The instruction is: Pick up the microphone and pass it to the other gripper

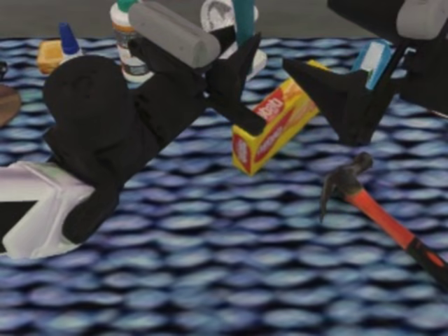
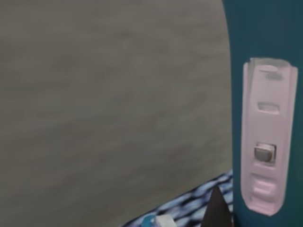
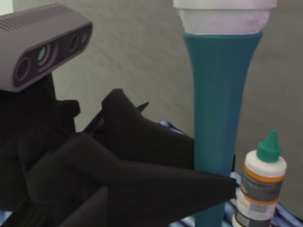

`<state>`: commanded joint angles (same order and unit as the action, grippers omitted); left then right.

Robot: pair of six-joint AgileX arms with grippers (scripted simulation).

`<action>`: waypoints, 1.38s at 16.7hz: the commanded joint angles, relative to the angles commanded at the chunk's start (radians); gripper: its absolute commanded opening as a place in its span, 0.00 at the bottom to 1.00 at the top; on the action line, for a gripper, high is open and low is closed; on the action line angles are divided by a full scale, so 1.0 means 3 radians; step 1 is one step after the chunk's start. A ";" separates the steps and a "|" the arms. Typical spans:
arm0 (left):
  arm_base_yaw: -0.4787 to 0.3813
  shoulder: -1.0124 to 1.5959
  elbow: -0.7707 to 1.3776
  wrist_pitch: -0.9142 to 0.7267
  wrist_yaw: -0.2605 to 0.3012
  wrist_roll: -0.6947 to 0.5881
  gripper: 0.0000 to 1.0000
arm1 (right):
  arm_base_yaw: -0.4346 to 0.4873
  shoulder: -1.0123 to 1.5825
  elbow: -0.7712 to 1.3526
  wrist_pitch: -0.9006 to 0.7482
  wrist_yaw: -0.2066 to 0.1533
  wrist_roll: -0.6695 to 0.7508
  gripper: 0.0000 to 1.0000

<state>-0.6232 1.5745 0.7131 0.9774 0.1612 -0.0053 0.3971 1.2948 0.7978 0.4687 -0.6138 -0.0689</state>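
The teal microphone [image 1: 243, 19] stands upright above the table's far middle, held low on its handle by my left gripper [image 1: 241, 59], which is shut on it. The left wrist view shows the teal body [image 2: 265, 38] very close, with its white switch strip [image 2: 267, 137]. From the right wrist view I see the white head [image 3: 222, 16] on top and the teal handle [image 3: 218, 99] below. My right gripper [image 1: 290, 70] is open just right of the microphone, at about its height. One dark finger [image 3: 208, 184] reaches across the handle's lower part.
A yellow and red box [image 1: 273, 129] lies below the grippers. A hammer [image 1: 381, 210] with an orange handle lies at the right. A green-capped bottle [image 1: 126, 35] [image 3: 261, 189] and a blue-capped glue bottle [image 1: 68, 38] stand at the far left.
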 joint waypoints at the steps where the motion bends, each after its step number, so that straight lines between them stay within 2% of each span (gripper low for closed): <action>1: 0.0000 0.0000 0.0000 0.0000 0.0000 0.0000 0.00 | 0.0000 0.0000 0.0000 0.0000 0.0000 0.0000 1.00; 4: 0.0000 0.0000 0.0000 0.0000 0.0000 0.0000 0.00 | -0.0009 -0.0001 -0.0004 -0.0004 0.0011 0.0002 1.00; 6: 0.0000 0.0000 0.0000 0.0000 0.0000 0.0000 0.00 | 0.0064 0.0125 0.0116 0.0022 0.0068 0.0003 1.00; 12: 0.0000 0.0000 0.0000 0.0000 0.0000 0.0000 0.00 | 0.0442 0.0970 0.0807 0.0149 0.0458 0.0016 1.00; 14: 0.0000 0.0000 0.0000 0.0000 0.0000 0.0000 0.00 | 0.0528 0.1122 0.0950 0.0171 0.0546 0.0020 1.00; 18: 0.0000 0.0000 0.0000 0.0000 0.0000 0.0000 0.00 | 0.0543 0.1146 0.0973 0.0175 0.0561 0.0021 1.00; 23: 0.0000 0.0000 0.0000 0.0000 0.0000 0.0000 0.00 | 0.0543 0.1146 0.0973 0.0175 0.0561 0.0021 0.62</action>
<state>-0.6232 1.5745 0.7131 0.9774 0.1612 -0.0053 0.5601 1.6387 1.0899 0.5212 -0.4455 -0.0627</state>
